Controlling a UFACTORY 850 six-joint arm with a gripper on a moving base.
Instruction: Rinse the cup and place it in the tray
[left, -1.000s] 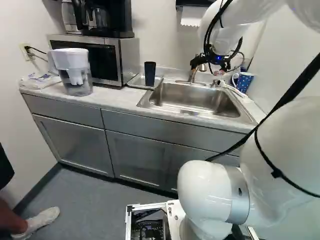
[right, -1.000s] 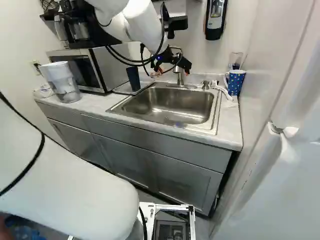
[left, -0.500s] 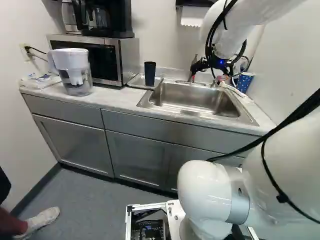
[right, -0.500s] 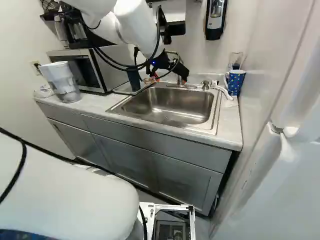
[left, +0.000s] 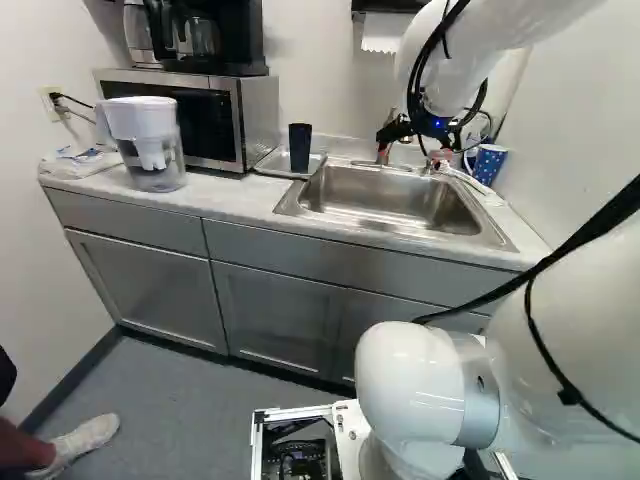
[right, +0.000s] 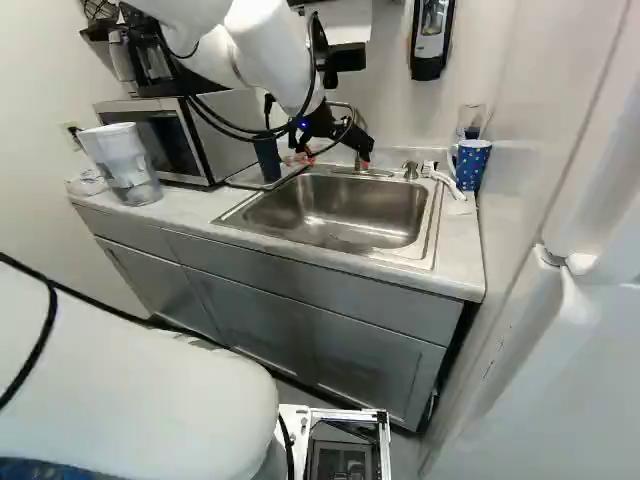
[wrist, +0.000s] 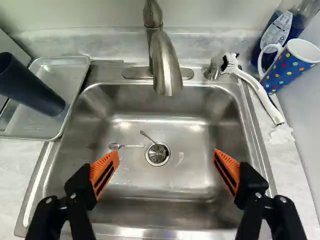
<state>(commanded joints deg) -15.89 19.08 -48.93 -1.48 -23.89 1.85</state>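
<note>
easing a little lower in both base views over the last second, the arm (left: 450, 70) barely shifts in the latest half, and the base hasn't budged. and look at the pincer (wrist: 165, 159): spread wide, nothing between its fingers, hanging over the sink (wrist: 160, 209) with the drain (wrist: 157, 153) and two spoons (wrist: 120, 146) below. the tap (wrist: 167, 67) sits ahead of it, no water showing at the spout. now the dark cup (wrist: 35, 87)! it's standing in the tray (wrist: 72, 77), ahead and off to the pincer's left, same spot as a second ago. so the placing looks done; whether the rinse is, i can't tell. if it is, backing away seems the call, going wide of the tap, which a careless swing could knock.
</note>
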